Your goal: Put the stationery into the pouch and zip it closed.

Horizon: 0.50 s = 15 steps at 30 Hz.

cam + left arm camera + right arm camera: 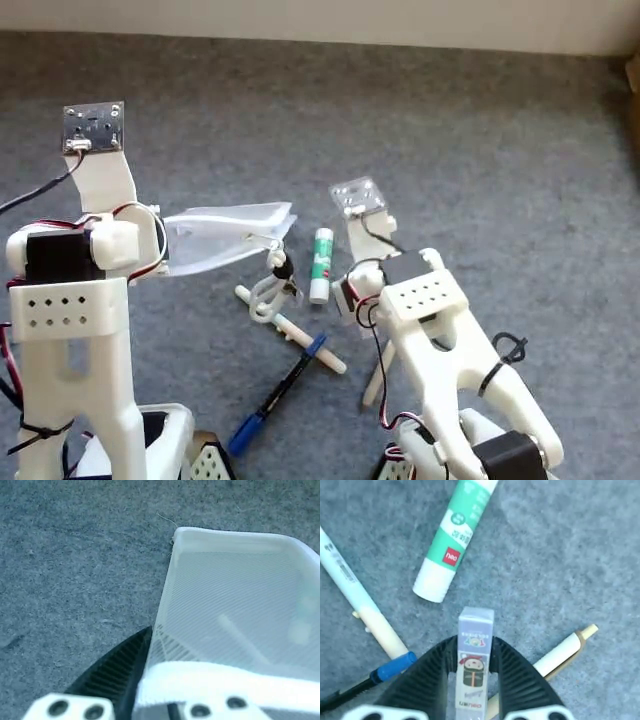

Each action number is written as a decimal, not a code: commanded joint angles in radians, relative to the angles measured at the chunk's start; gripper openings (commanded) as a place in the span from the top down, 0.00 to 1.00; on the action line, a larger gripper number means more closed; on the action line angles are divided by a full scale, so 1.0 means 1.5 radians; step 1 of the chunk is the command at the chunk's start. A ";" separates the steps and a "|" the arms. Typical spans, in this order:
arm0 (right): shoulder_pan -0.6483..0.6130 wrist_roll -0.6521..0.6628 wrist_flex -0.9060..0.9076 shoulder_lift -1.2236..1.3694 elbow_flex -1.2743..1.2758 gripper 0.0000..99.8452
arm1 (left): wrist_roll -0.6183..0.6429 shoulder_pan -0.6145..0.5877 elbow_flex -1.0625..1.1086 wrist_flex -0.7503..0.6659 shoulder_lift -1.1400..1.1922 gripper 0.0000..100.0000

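Clamps an edge of the pouch [235, 605] in the left gripper [150, 677], beside the glue stick [455, 545], and pinches the eraser [476, 630] in the right gripper [475, 652] near the glue stick's white end.

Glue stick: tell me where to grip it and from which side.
Grip the glue stick across its green middle, coming straight down from above. It is a round tube lying flat on the carpet, with bare carpet along both long sides.
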 commanded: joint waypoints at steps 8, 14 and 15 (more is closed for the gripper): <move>0.013 -0.046 0.040 -0.146 -0.078 0.99 | 0.029 0.023 -0.034 -0.021 0.007 0.99; 0.013 -0.046 0.054 -0.233 -0.059 0.99 | 0.029 0.051 -0.080 0.008 0.008 0.99; 0.013 -0.046 0.054 -0.246 -0.054 0.99 | 0.029 0.055 -0.086 0.014 0.008 0.99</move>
